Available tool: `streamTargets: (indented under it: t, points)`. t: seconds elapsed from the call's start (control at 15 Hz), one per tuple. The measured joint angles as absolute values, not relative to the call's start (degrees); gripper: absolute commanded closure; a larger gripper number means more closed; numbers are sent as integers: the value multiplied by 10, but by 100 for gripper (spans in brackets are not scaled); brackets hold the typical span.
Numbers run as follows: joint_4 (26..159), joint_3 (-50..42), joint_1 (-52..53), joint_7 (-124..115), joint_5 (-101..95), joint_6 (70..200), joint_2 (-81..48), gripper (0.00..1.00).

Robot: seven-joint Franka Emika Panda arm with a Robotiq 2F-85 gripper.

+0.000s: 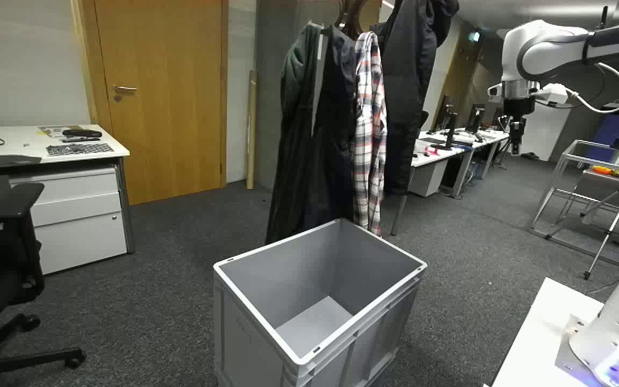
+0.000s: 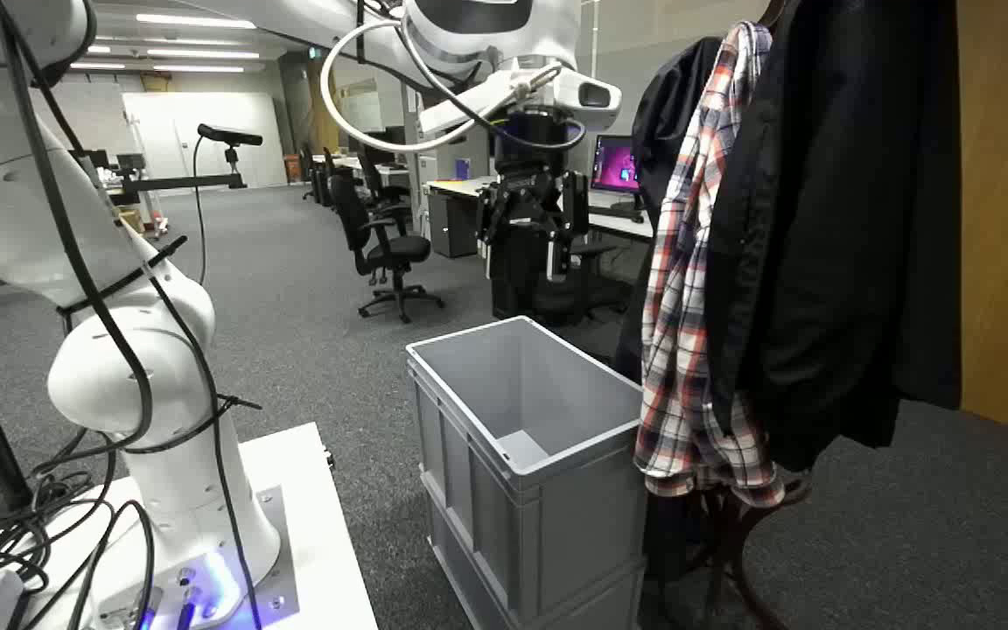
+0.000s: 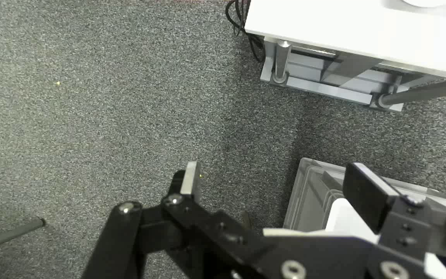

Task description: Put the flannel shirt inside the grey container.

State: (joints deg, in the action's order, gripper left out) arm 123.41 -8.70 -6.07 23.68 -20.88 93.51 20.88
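The flannel shirt (image 1: pixel 366 123) is plaid in red, white and dark, and hangs on a coat stand between dark garments. It also hangs in an exterior view (image 2: pixel 677 350), its hem beside the crate's rim; I cannot tell whether they touch. It is out of the wrist view. The grey container (image 1: pixel 250 333) is a large open crate, which also shows in an exterior view (image 2: pixel 587 525). Its corner shows in the wrist view (image 3: pixel 294 199). My gripper (image 2: pixel 523 262) hangs fingers-down, open and empty, apart from shirt and crate. It also shows in an exterior view (image 1: pixel 516 148) and the wrist view (image 3: pixel 281 184).
A black jacket (image 2: pixel 854 245) hangs against the shirt, with more dark garments (image 1: pixel 312 140) on its other side. The coat stand's curved legs (image 2: pixel 731 551) stand by the crate. The robot's white table (image 2: pixel 320 516) is on the crate's near side. A metal frame (image 1: pixel 562 193) stands farther off.
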Motion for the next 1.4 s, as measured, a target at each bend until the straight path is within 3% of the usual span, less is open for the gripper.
streamTargets:
  t: [0.53,1.4]
  points:
    - [1233,-89,-60,237,-209,939,209,0]
    - [1197,-55,-31,212,-209,1055,209,0]
